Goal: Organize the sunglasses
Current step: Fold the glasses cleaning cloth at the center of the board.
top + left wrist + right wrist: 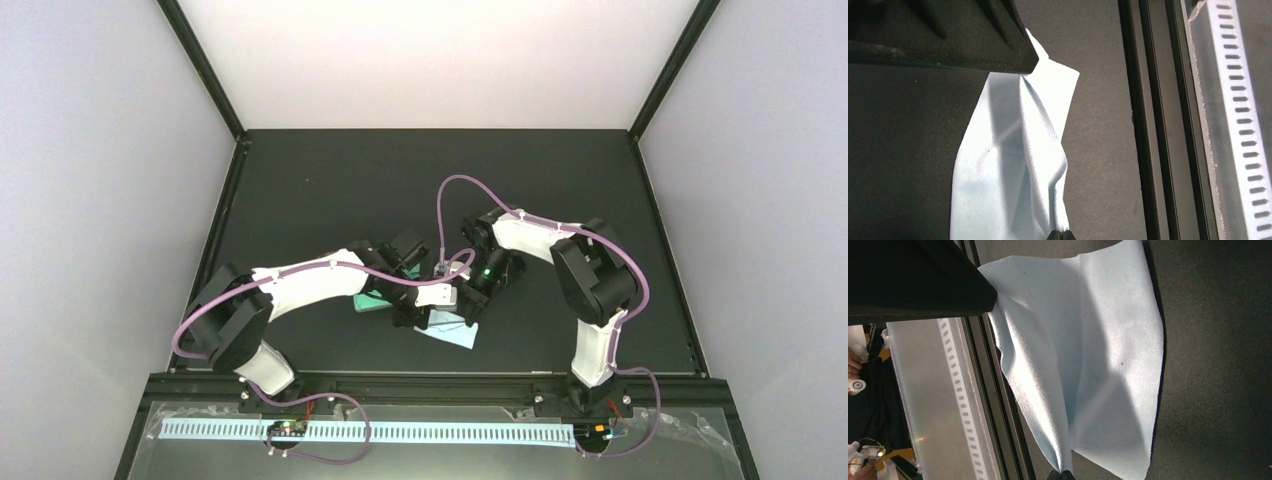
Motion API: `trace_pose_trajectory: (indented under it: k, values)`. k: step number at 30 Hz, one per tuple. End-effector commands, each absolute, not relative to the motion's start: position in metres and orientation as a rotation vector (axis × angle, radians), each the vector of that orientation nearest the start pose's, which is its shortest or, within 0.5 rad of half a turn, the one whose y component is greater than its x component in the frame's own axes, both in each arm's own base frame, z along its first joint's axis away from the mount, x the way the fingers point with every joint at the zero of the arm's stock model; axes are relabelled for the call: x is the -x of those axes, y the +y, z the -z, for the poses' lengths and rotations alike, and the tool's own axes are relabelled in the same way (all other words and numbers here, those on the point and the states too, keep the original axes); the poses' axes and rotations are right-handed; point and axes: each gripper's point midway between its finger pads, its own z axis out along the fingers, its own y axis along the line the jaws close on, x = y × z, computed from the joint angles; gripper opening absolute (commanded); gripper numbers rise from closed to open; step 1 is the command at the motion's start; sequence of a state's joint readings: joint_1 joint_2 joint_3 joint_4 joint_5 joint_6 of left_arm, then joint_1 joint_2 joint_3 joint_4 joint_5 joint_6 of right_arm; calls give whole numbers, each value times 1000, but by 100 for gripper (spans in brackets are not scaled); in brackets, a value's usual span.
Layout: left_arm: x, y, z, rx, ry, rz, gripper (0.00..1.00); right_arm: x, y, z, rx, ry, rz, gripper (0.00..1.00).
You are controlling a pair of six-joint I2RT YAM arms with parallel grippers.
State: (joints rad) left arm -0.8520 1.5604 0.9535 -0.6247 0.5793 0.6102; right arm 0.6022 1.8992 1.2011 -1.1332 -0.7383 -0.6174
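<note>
Sunglasses: neither pair shows in any view, so I can't say which way they lie from either pincer, how their long axis runs, or which arm is nearer. If the sunglasses are on the surface [330, 180] at all, my guess is they're hidden under the two wrists bunched near-centre in the top view. What's in hand is a light blue cloth [1008, 165]. The left pincer [1059, 234] looks closed on one end of it, with the creases converging right at the tips. The right pincer [1061, 474] reads the same, tips together and folds running into them. The cloth's long axis runs from the tips toward a dark block [943, 35] at the top of each wrist view, likely the other arm's pincer, but I can't confirm that. A teal case [371, 300] sits just left of the cloth, partly under the left arm. Judgement: both arms are tied up with the cloth and the sunglasses step isn't started. The cloth needs setting down and the wrists moving apart before picking a side for the grab.
</note>
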Motion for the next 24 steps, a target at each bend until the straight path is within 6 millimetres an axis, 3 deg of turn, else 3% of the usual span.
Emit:
trace_pose_trajectory:
  k: [1,11,24]
  values:
    - [-153,-306,-74,-1913,2013,828,1,-164,250,-51,1641,2721,-1192,2]
    - [-183,-312,-56,-1797,2118,715,1,-171,244,-34,1598,2786,-1082,3]
    - [-201,-313,-48,-1728,2187,632,2,-181,243,-25,1574,2809,-992,5]
